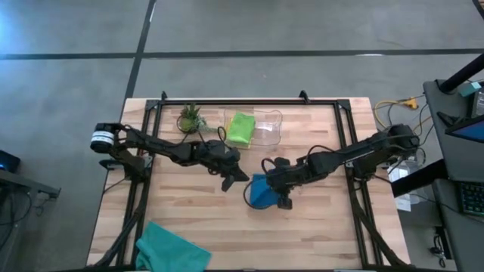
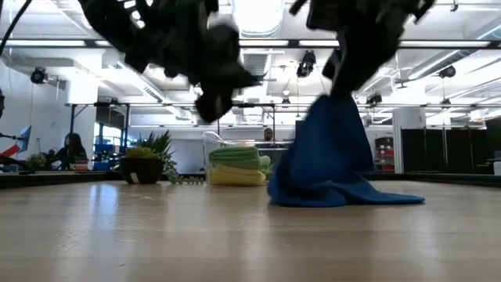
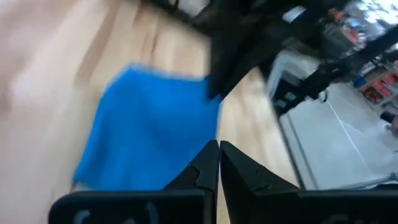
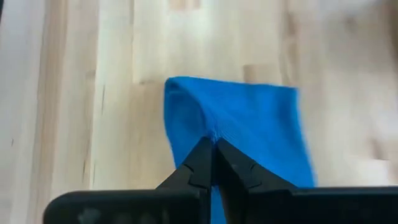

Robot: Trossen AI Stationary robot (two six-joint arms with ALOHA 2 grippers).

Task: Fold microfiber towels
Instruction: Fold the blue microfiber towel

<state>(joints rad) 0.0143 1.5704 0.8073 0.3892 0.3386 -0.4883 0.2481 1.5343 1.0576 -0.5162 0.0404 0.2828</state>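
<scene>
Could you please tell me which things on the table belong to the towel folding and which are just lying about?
For the job: blue towel, pinched by the right claw; teal towel; green towel; yellow towel; clear bin.
Lying about: potted plant.

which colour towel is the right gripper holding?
Blue towel, pinched in the right gripper; clearest in the right wrist view.

Teal towel (image 1: pixel 172 252) at 7 o'clock cut off by high view's lower edge. Both arms' tops cropped in low view.
</scene>
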